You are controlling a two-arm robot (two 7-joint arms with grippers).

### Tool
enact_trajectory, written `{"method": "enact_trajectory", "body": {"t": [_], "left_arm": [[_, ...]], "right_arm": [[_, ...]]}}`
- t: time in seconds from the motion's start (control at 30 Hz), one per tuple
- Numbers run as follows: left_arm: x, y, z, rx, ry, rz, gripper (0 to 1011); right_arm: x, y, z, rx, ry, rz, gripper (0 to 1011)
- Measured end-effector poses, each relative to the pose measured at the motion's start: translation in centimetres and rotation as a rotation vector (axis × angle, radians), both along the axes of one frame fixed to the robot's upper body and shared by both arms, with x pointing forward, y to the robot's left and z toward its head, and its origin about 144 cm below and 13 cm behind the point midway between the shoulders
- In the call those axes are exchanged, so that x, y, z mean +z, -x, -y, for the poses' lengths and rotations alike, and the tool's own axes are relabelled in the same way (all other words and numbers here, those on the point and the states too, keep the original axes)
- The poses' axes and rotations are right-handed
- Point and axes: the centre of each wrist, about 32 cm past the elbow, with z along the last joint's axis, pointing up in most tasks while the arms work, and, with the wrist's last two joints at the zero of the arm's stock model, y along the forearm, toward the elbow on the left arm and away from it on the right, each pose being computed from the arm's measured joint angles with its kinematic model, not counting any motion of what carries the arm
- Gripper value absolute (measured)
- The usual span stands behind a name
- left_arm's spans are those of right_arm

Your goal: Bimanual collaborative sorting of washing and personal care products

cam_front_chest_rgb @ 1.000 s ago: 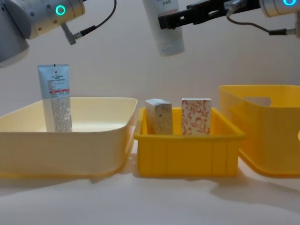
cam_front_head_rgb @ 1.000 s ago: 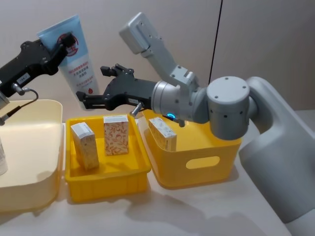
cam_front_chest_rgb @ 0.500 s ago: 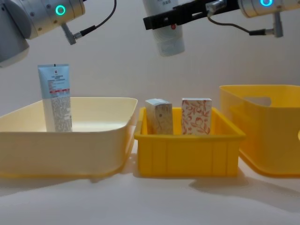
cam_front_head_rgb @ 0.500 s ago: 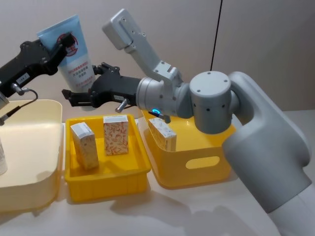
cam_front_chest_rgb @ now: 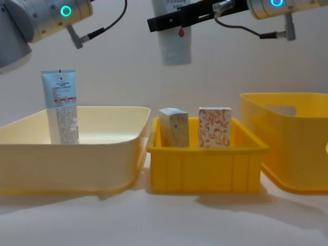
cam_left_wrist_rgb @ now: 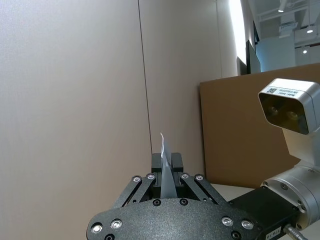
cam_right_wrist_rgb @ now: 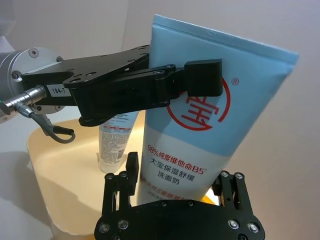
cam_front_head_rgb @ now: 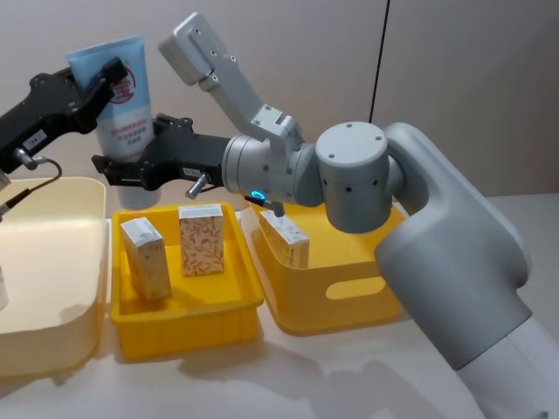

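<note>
I am pinching the red-logo tube [cam_front_head_rgb: 120, 96] high above the small yellow tray [cam_front_head_rgb: 185, 301] in my left gripper [cam_front_head_rgb: 98, 80], mid-handover, while my right gripper [cam_front_head_rgb: 127, 166], fingers spread around its lower body, is needing to close before I let go

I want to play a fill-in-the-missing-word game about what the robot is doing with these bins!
1. The left gripper holds up a blue tube with a ___ circle logo, and the right gripper is at its lower part.
2. The small yellow tray holds ___ boxes.
3. Another tube stands upright in the ___ bin.

Missing words: red; two; cream
</note>
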Motion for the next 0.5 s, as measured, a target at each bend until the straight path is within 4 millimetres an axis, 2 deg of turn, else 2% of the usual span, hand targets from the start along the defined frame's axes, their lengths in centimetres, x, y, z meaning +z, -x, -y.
{"method": "enact_trajectory", "body": {"t": [0.03,0.17,0.5], "left_arm": [[0.00,0.00,0.00,0.000,0.000,0.000,118],[0.00,0.00,0.01,0.000,0.000,0.000,117],[0.00,0.00,0.01,0.000,0.000,0.000,117]], "right_arm": [[-0.01,-0.02,-0.04,0.001,0.000,-0.001,811],[0.00,-0.11,-0.19,0.003,-0.001,-0.003,741],[0.02,-0.22,-0.37,0.006,-0.001,-0.005,674]]}}
